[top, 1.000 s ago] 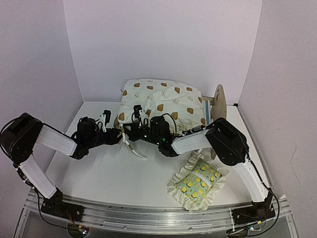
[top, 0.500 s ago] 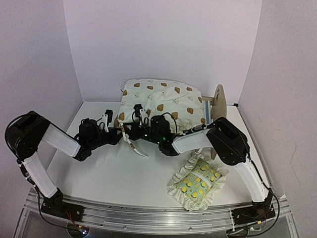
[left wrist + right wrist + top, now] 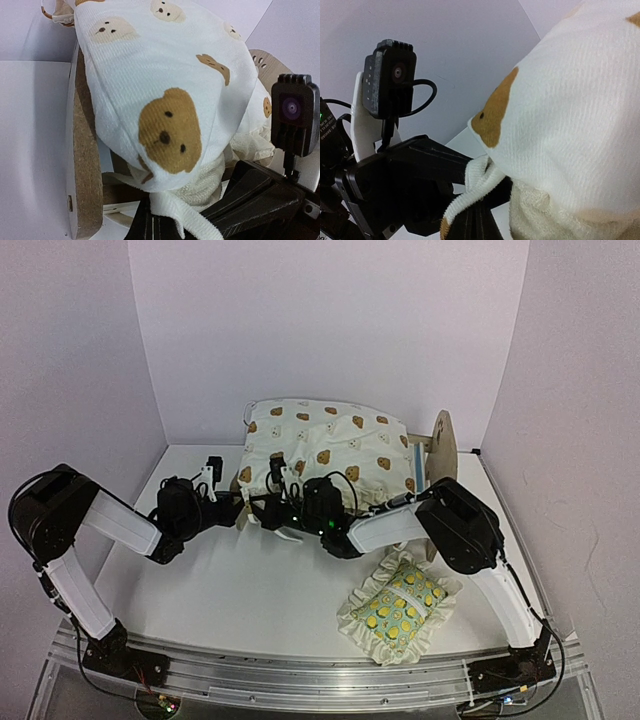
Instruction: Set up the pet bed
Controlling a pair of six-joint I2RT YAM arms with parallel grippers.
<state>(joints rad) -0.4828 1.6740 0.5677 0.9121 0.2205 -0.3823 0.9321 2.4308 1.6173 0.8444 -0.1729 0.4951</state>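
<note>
Soft, even light from overhead; no hard glare anywhere.

The white table [image 3: 250, 590] and pale walls [image 3: 330, 320] are brightly and evenly lit, and the shadows on the table are faint and soft-edged. My top view bows a little at its edges. From my left wrist the cushion [image 3: 165, 100] is crisp down to its weave, while the tie [image 3: 172, 212] pinched in my left tool [image 3: 149, 225] blurs with closeness. My right tool [image 3: 476, 222] sits dark and underexposed.

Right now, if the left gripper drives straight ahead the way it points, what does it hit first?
The cream bear-print fabric cushion: it bulges right ahead of the left gripper, which is shut on its cream tie strap. Depth is unclear, but contact looks near.
</note>
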